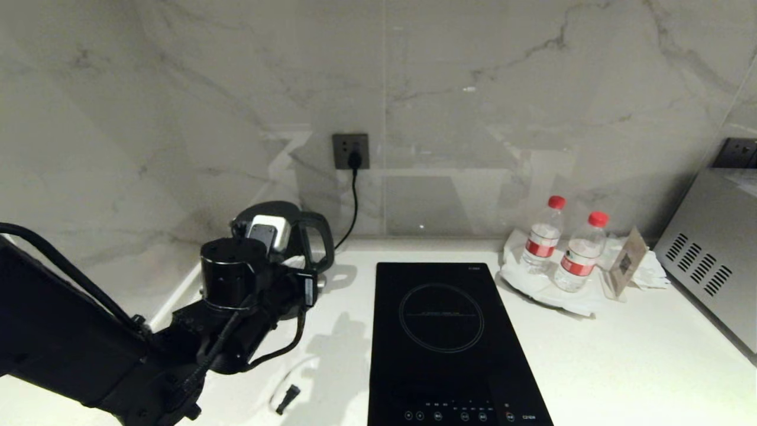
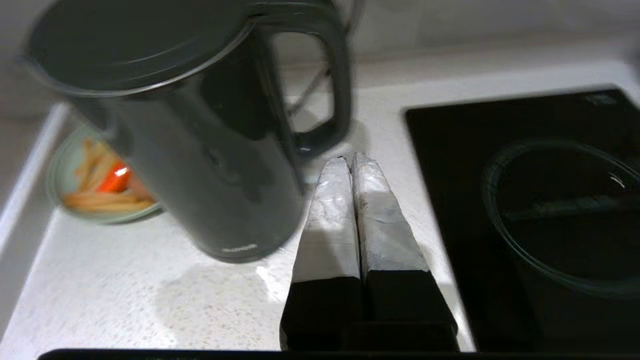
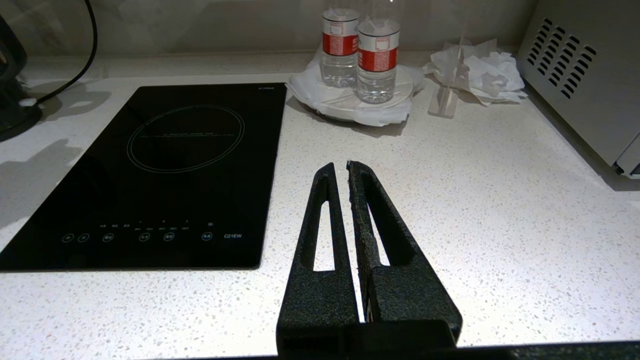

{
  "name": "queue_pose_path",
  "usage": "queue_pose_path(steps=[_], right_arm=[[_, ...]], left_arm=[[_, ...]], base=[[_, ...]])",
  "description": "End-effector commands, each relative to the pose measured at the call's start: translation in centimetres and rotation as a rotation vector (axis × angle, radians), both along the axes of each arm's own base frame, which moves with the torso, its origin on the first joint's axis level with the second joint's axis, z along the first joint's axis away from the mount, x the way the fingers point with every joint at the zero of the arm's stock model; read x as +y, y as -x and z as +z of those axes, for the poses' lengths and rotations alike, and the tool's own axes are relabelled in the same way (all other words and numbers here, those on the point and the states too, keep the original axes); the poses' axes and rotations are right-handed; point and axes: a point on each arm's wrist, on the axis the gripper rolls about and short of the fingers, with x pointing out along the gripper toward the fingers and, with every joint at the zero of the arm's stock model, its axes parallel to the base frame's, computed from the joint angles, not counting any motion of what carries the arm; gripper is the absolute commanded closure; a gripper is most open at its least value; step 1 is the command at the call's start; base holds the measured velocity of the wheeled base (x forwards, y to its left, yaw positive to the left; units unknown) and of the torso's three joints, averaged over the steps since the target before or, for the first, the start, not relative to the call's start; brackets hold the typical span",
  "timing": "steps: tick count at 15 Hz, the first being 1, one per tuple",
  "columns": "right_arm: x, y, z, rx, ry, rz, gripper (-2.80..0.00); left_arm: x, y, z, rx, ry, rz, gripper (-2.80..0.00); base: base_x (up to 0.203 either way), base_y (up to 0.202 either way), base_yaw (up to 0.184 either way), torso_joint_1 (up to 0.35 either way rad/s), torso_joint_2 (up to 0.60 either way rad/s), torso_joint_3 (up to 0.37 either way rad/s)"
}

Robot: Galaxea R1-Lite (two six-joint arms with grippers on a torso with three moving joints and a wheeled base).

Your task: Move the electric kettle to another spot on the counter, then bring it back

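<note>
**A:** Where's the electric kettle [image 2: 200, 150] sitting right now?

**B:** Back left part of the counter [image 1: 621, 355], just left of the induction hob [image 1: 443, 331], close under the wall socket [image 1: 350, 151] with its black cord [image 1: 353, 201] running down behind. Loop handle turned toward the hob. Mostly hidden behind the left arm in the head view, only lid and handle peeking out.

**A:** And the left gripper [image 2: 349, 160]? Got hold of it?

**B:** Nope. Fingers pressed flat together, nothing between them. Tips just in front of the bottom of the handle, beside the kettle body, over bare counter. Touching the handle or not, can't tell. Wrist view a bit smeared too.

**A:** Right gripper [image 3: 340, 167]?

**B:** Parked low over the counter, right of the hob. Fingers closed up as well, only a thin slit left between them, empty.

**A:** Anything else around?

**B:** Small green dish of snacks [image 2: 100, 187] behind the kettle near the counter's edge. Two water bottles [image 1: 562, 242] with red caps on a white plate, crumpled paper next to them, silver appliance [image 1: 715, 260] far right. Small black plug thing [image 1: 287, 399] lying loose at the front, left of the hob.
</note>
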Motion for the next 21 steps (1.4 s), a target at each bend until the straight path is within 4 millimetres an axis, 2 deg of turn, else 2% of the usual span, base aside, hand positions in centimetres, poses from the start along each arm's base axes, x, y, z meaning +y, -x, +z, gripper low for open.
queue_pose_path(steps=[1, 3, 4, 6, 8, 10, 11, 14, 16, 18, 21], right_arm=[[0.0, 0.0, 0.0, 0.0, 0.0, 0.001, 0.0], [0.0, 0.0, 0.0, 0.0, 0.0, 0.001, 0.0], [0.0, 0.0, 0.0, 0.0, 0.0, 0.001, 0.0], [0.0, 0.0, 0.0, 0.0, 0.0, 0.001, 0.0], [0.0, 0.0, 0.0, 0.0, 0.0, 0.001, 0.0], [0.0, 0.0, 0.0, 0.0, 0.0, 0.001, 0.0], [0.0, 0.0, 0.0, 0.0, 0.0, 0.001, 0.0], [0.0, 0.0, 0.0, 0.0, 0.0, 0.001, 0.0], [0.0, 0.0, 0.0, 0.0, 0.0, 0.001, 0.0], [0.0, 0.0, 0.0, 0.0, 0.0, 0.001, 0.0], [0.0, 0.0, 0.0, 0.0, 0.0, 0.001, 0.0]], left_arm=[[0.6, 1.4, 2.4, 0.04, 0.003, -0.09, 0.0], [0.3, 1.1, 5.5, 0.043, 0.036, -0.152, 0.0], [0.4, 0.6, 6.3, 0.041, 0.043, -0.159, 0.0], [0.7, -0.4, 5.3, 0.073, 0.015, -0.147, 0.0], [0.9, -0.5, 5.4, 0.069, 0.009, -0.151, 0.0], [1.5, 0.1, 6.7, 0.025, 0.001, -0.149, 0.0], [2.1, 0.9, 8.0, -0.015, 0.014, -0.143, 0.0], [5.2, 5.7, 13.4, -0.196, 0.092, -0.155, 0.0], [7.5, 9.6, 16.0, -0.28, 0.122, -0.161, 0.0], [9.8, 14.2, 17.3, -0.3, 0.118, -0.15, 0.0], [13.1, 20.6, 17.1, -0.305, 0.059, -0.036, 0.0]], base=[[0.0, 0.0, 0.0, 0.0, 0.0, 0.0], [0.0, 0.0, 0.0, 0.0, 0.0, 0.0], [0.0, 0.0, 0.0, 0.0, 0.0, 0.0], [0.0, 0.0, 0.0, 0.0, 0.0, 0.0], [0.0, 0.0, 0.0, 0.0, 0.0, 0.0], [0.0, 0.0, 0.0, 0.0, 0.0, 0.0], [0.0, 0.0, 0.0, 0.0, 0.0, 0.0], [0.0, 0.0, 0.0, 0.0, 0.0, 0.0], [0.0, 0.0, 0.0, 0.0, 0.0, 0.0], [0.0, 0.0, 0.0, 0.0, 0.0, 0.0], [0.0, 0.0, 0.0, 0.0, 0.0, 0.0]])
